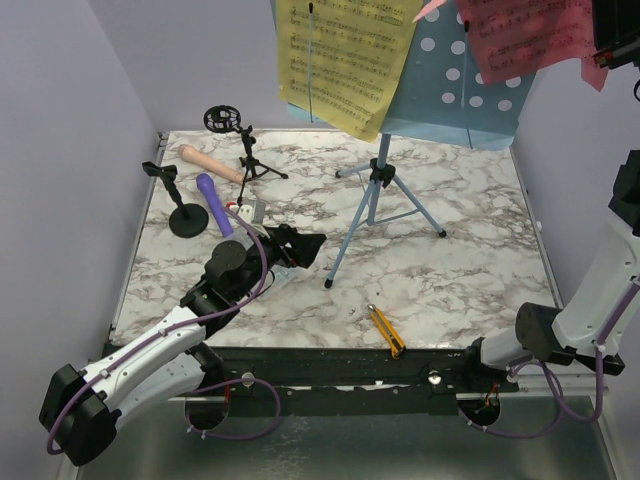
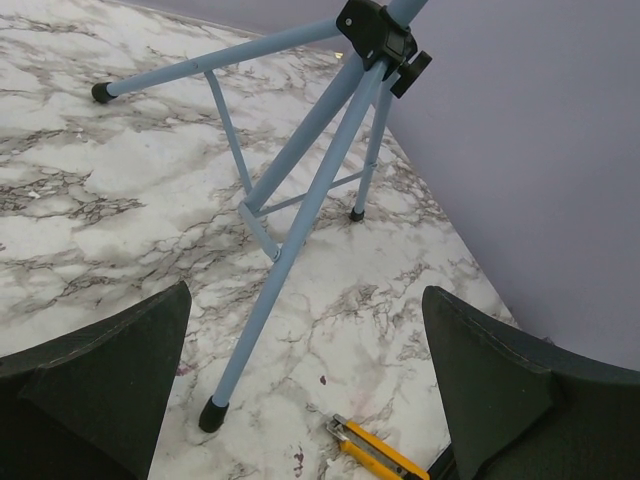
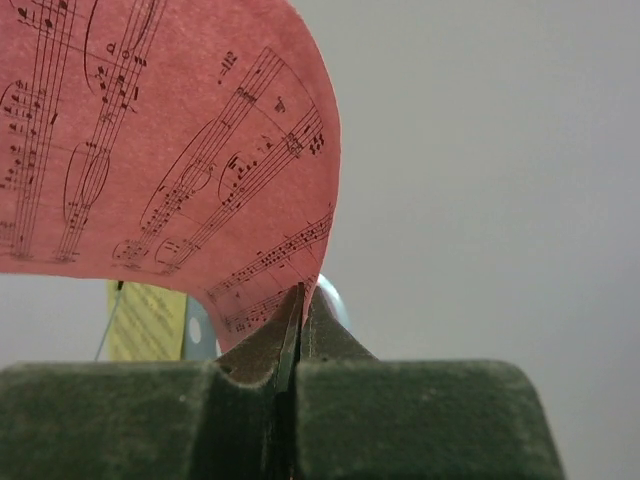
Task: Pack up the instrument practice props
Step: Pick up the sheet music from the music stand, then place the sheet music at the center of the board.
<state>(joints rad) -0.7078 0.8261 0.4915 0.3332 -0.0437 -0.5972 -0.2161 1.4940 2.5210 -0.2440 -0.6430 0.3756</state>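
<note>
Pinches the right edge of the pink page point(image 3: 170, 140) in the right gripper point(image 3: 298, 300), fingers pressed together on the paper, at the upper right of the overhead view. Page bowed up and over the fingers, printed with black staves and notes, overlapping the upper right corner of the music rack point(image 1: 455, 90).

Keeps the left gripper point(image 2: 305, 295) spread wide with nothing between the fingers, low over the marble table point(image 1: 470, 270) left of centre, facing the tripod legs point(image 2: 300, 190).

At the top of the overhead view: rack light blue, dotted with round holes, bearing the yellow page point(image 1: 340, 60), which hangs past its lower left edge.

In the upper left, on the marble: beige microphone point(image 1: 205, 162); purple microphone point(image 1: 214, 203) just beside a round-based black mic mount point(image 1: 185, 215); second mount point(image 1: 245, 160) on small tripod feet, topped by a ring.

Near the lower edge: yellow-and-black utility knife point(image 1: 386, 331).
</note>
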